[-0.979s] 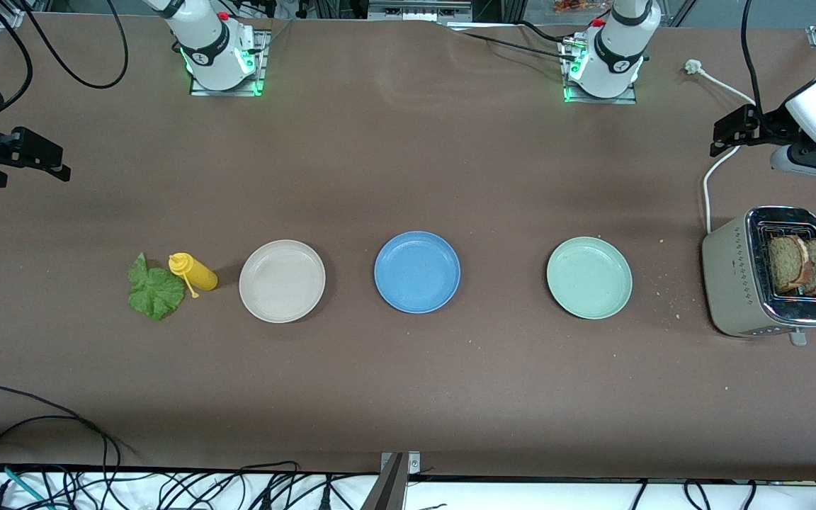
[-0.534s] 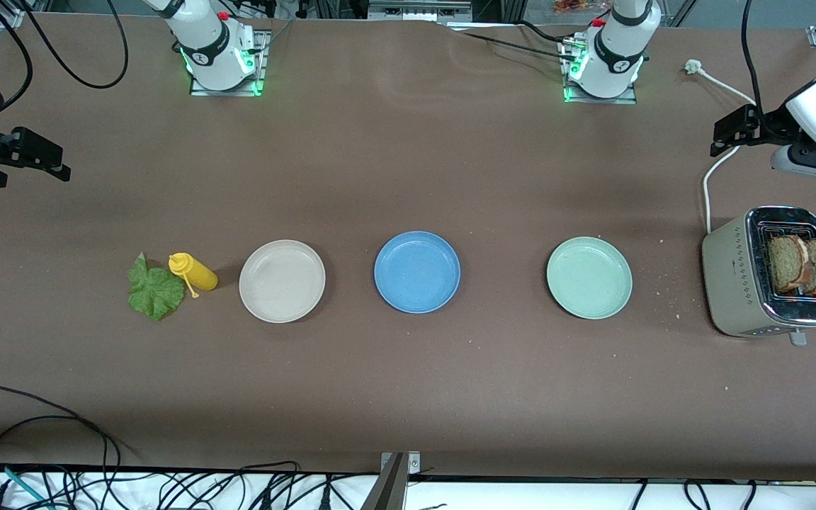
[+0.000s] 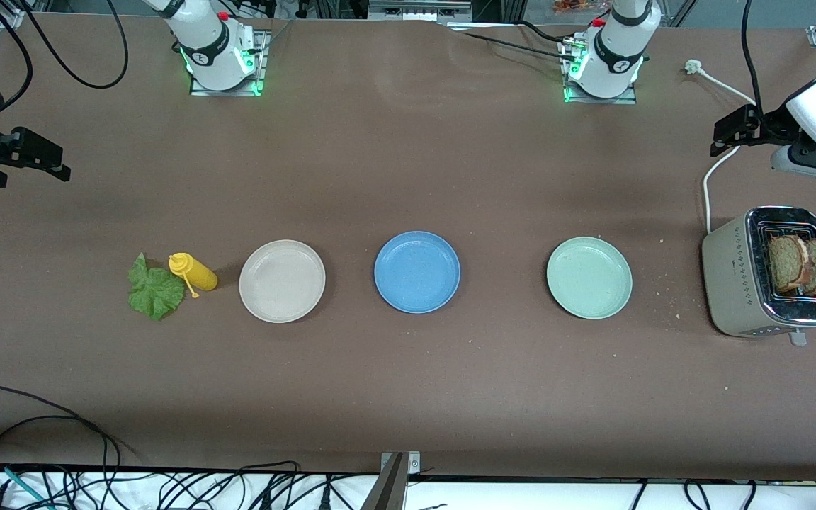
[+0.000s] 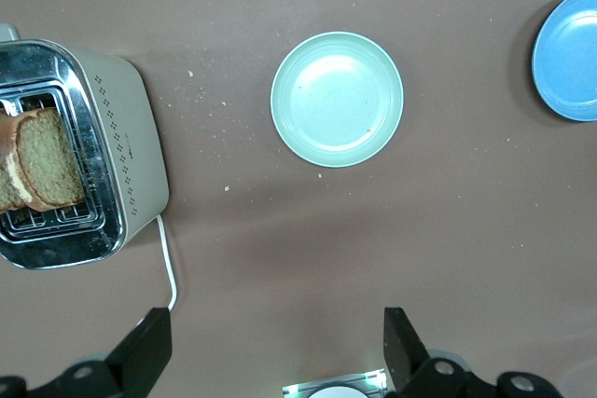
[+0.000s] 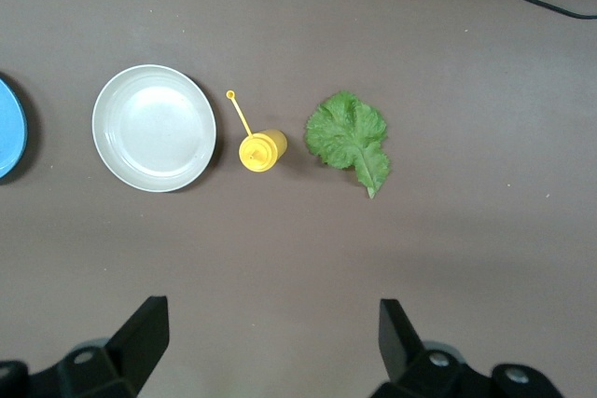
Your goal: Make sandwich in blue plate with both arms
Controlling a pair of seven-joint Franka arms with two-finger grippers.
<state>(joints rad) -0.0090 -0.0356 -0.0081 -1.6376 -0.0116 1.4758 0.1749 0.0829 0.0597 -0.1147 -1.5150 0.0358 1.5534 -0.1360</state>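
Blue is the colour to watch here: the round matte blue plate (image 3: 417, 272) sits bare in the middle of the front view on the brown tabletop (image 3: 408, 397), so nothing's been built yet by the look of it. The two brown wholemeal bread slices (image 3: 802, 265) stick up out of the beige and chrome toaster (image 3: 769, 280) at the frame's right edge, and the crinkled green lettuce leaf (image 3: 154, 290) lies flat at middle left, touching or just beside the yellow squeeze bottle (image 3: 193, 272).

The left gripper (image 3: 734, 132) hangs at upper right, over bare tabletop above the toaster, fingers (image 4: 149, 351) spread wide and holding nothing. The right gripper (image 3: 29, 154) hangs at the left edge, fingers (image 5: 142, 333) also released.

What could go wrong, I reckon: the slices stand close together in separate slots, so a pinch could drag both or tip the toaster. The leaf is thin and flat, easy to miss, and the bottle could get knocked over.

Room-wise, there are wide open gaps around the blue plate, with the beige round plate (image 3: 282, 280) and pale green round plate (image 3: 589, 277) well apart from it.
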